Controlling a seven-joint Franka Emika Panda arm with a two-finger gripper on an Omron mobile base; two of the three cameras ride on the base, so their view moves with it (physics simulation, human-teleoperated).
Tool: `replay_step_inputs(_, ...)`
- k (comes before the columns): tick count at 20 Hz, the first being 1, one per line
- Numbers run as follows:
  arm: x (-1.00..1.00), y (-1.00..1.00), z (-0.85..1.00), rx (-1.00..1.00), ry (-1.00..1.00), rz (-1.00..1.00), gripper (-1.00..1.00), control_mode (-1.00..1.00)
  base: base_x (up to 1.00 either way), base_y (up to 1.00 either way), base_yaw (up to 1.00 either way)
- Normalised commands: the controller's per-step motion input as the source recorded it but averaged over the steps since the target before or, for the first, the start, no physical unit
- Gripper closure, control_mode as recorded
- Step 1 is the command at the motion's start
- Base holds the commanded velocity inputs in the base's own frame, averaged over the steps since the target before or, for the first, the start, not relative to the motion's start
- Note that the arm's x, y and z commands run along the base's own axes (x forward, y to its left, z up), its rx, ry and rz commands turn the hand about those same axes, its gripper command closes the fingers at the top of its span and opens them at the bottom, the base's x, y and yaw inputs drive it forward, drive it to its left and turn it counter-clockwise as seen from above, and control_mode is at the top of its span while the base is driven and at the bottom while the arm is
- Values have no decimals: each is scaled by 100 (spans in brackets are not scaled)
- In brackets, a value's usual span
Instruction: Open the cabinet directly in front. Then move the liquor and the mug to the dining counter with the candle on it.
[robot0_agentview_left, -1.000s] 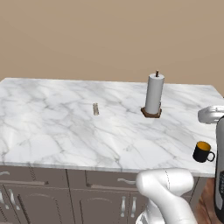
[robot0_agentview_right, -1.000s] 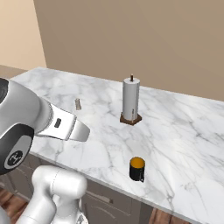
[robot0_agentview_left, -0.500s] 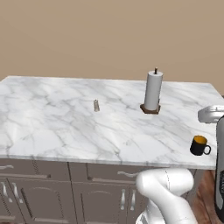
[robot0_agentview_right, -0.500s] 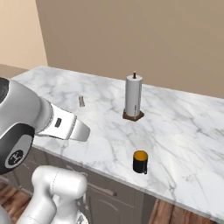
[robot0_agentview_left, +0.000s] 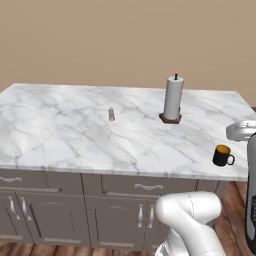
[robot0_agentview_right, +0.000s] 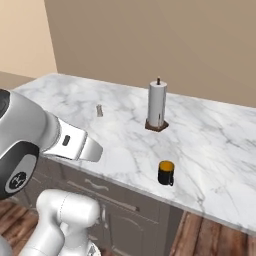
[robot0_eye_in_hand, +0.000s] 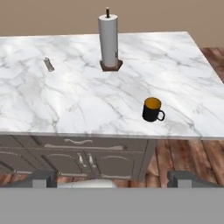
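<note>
while your gripper (robot0_eye_in_hand: 111, 178) hangs with jaws wide apart and empty, the mug (robot0_eye_in_hand: 152, 109) stands on the dining counter (robot0_eye_in_hand: 78, 100) near its front edge.

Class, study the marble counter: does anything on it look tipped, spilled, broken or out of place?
Nothing stands out. The mug stands upright near the front edge of the dining counter, nothing spilled around it. The paper-towel roll is straight on its base. The candle looks slightly tilted in the hand view, too small to judge.
</note>
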Motion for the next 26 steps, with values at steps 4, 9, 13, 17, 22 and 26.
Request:
replay_step_inputs(4, 0, 0, 0, 0, 0, 0, -100, 100, -43, 3, 13)
replay_step_inputs(9, 0, 0, 0, 0, 0, 0, -100, 100, -29, 6, 27)
replay_step_inputs(13, 0, 0, 0, 0, 0, 0, -100, 100, -23, 2, 33)
replay_step_inputs(17, 0, 0, 0, 0, 0, 0, -100, 100, -15, 2, 35)
replay_step_inputs(22, 0, 0, 0, 0, 0, 0, -100, 100, -7, 3, 34)
replay_step_inputs(26, 0, 0, 0, 0, 0, 0, -100, 100, 0, 8, 34)
